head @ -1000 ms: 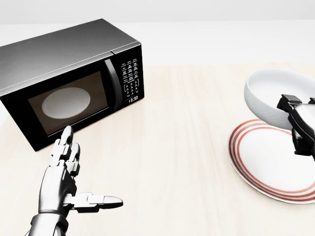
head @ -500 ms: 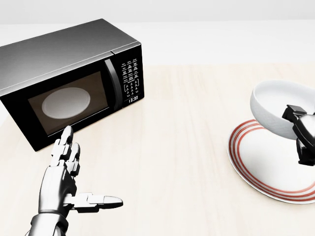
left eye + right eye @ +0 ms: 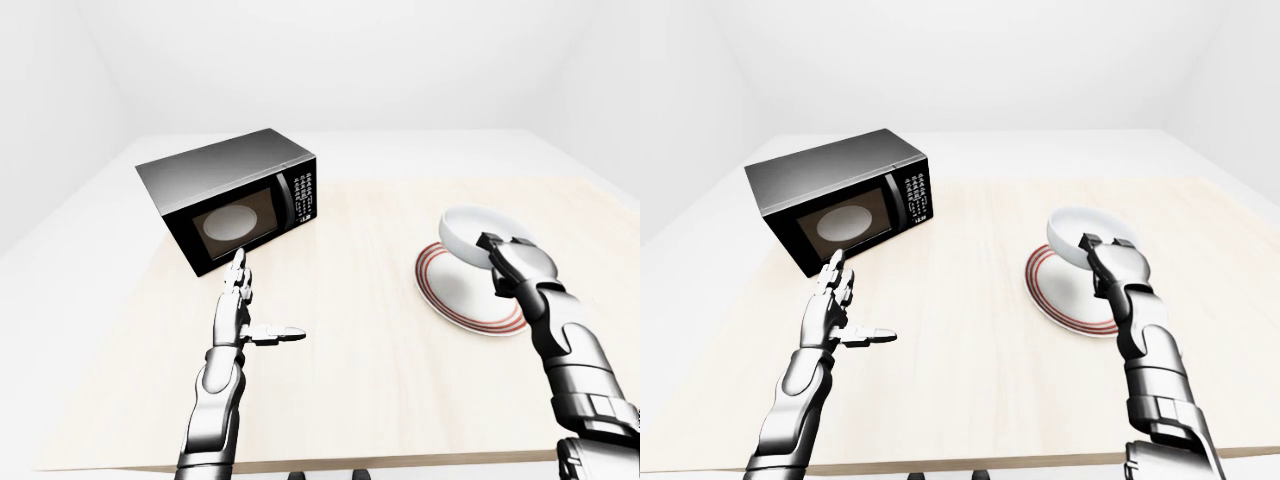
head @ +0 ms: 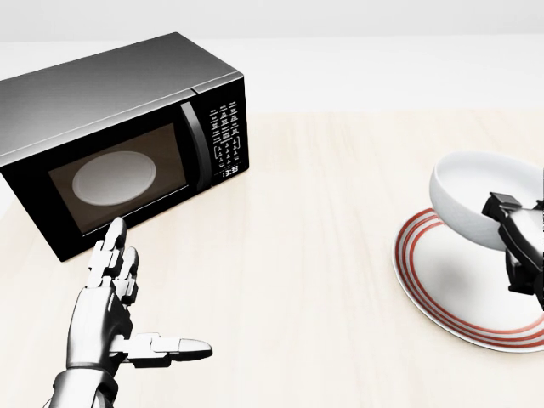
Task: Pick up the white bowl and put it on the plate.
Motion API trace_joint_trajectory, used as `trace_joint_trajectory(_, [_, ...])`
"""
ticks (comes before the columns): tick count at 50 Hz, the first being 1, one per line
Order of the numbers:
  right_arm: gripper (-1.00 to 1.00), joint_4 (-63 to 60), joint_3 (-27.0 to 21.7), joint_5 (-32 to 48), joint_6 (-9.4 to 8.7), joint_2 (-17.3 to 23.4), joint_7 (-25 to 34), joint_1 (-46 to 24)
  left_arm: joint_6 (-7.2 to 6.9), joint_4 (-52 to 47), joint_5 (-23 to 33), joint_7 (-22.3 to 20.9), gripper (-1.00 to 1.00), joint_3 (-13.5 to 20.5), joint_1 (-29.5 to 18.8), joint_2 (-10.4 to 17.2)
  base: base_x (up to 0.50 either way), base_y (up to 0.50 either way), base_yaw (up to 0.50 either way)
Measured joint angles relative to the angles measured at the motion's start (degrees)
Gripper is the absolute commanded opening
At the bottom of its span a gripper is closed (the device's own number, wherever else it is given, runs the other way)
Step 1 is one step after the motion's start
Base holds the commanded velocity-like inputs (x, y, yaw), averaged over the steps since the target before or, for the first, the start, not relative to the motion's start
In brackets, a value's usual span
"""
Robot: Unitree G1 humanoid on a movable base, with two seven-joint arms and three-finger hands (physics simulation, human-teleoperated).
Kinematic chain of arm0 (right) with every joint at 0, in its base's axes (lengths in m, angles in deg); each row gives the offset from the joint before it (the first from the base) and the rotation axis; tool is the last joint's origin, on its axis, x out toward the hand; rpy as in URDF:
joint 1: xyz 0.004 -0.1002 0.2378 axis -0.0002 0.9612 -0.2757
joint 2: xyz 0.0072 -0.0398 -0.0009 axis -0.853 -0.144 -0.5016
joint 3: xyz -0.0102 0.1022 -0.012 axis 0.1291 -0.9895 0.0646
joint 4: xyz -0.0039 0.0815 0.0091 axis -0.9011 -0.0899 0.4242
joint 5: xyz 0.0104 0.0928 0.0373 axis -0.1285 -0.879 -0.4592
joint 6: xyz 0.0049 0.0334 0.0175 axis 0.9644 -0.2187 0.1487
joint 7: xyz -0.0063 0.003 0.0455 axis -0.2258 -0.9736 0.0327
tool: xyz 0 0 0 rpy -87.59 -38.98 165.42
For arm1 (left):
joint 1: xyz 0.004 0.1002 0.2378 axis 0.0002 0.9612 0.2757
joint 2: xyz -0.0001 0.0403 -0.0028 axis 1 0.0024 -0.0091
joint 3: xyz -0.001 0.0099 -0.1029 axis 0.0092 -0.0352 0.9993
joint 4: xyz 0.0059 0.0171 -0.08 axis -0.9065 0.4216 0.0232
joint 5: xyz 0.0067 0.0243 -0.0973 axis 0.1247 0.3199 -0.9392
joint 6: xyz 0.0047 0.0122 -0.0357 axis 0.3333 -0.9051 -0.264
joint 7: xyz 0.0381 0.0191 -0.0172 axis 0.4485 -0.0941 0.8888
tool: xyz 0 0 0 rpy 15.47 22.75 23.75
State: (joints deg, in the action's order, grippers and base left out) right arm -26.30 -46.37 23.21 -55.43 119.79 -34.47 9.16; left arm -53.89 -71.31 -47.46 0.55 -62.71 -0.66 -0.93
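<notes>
Above the red-ringed plate (image 4: 463, 280), the right hand (image 4: 517, 242) pinches the tilted white bowl (image 4: 476, 195) by its rim, while the left hand (image 4: 115, 319) hovers spread near the microwave (image 4: 110, 136).

Bare simulated kitchen corner: pale wooden table (image 3: 340, 380), black microwave (image 3: 232, 208), red-rimmed plate (image 3: 440, 295), blank white walls (image 3: 330, 60) all round.

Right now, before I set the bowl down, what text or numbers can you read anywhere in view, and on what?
"13:33" on the microwave clock display, below its keypad; the last digits are small, so that reading is unsure.
Keypad button labels: too small to read.
White bowl, plate and table: no text, only the plate's red rings.
</notes>
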Motion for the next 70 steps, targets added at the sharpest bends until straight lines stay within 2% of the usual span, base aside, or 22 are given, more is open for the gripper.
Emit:
trace_joint_trajectory(34, [-1.0, 10.7, 2.7, -0.4, 0.0, 0.8, -5.7, -2.8, 0.0, 0.0, 0.0, 0.0, 1.0, 0.0, 0.0, 0.0, 0.0, 0.0, 0.0])
trace_joint_trajectory(70, [-1.0, 15.1, 4.1, -0.6, 0.0, 0.9, -8.2, -3.2, 0.0, 0.0, 0.0, 0.0, 1.0, 0.0, 0.0, 0.0, 0.0, 0.0, 0.0])
